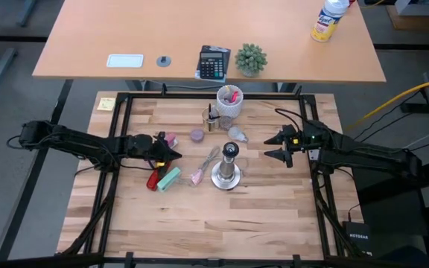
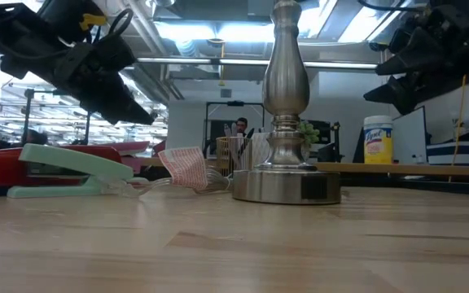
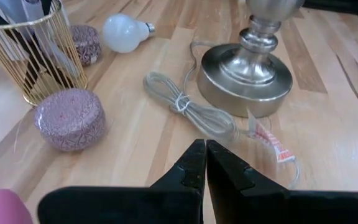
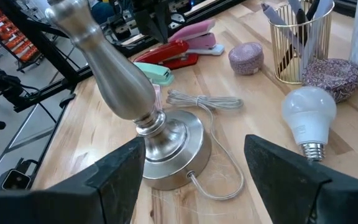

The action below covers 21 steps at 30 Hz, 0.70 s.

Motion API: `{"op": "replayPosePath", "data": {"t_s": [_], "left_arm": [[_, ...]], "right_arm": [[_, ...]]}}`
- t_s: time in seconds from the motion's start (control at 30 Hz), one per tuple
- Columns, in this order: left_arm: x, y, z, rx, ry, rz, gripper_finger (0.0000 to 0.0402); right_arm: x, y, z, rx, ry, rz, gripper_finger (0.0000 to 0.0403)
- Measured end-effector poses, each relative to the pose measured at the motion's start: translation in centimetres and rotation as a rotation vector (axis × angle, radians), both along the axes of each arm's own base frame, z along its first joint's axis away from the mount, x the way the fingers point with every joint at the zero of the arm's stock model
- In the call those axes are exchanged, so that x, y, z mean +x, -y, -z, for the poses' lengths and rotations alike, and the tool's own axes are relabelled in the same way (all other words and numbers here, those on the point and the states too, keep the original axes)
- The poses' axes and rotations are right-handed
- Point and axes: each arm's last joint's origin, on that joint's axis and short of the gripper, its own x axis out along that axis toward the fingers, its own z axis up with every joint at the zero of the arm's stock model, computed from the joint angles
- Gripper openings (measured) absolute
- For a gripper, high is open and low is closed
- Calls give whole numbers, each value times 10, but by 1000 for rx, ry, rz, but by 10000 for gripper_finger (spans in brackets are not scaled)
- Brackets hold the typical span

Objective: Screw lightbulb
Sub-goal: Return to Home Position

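The right pincer (image 1: 270, 147) hangs released and empty above the worktop (image 1: 274, 216), jaws wide. Just beyond its tips the bulb (image 4: 308, 115) lies on its side on the wood, apart from the pincer, with its metal thread turned toward it. I judge the bulb light, smooth and likely brittle, apt to roll or slip. A gentle hold round the widest part of the globe, leaving the thread free, looks best. Farther on stands the lamp (image 4: 114, 87), its socket bare, between the two arms. Beyond it the left pincer (image 3: 204, 144) hovers clenched on nothing, near the staplers (image 1: 168, 179).
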Motion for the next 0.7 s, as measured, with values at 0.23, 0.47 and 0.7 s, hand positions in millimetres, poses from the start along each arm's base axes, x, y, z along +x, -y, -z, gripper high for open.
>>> {"op": "replayPosePath", "data": {"t_s": [0.23,0.47,0.7], "left_arm": [[-6,0,2,-3,-59,1,5],[-27,1,-5,-5,-105,2,5],[-51,2,-17,-3,-79,2,5]], "right_arm": [[-11,-4,-10,-32,94,0,280],[-24,-8,-22,-70,210,0,280],[-32,-11,-27,-90,269,0,280]]}}
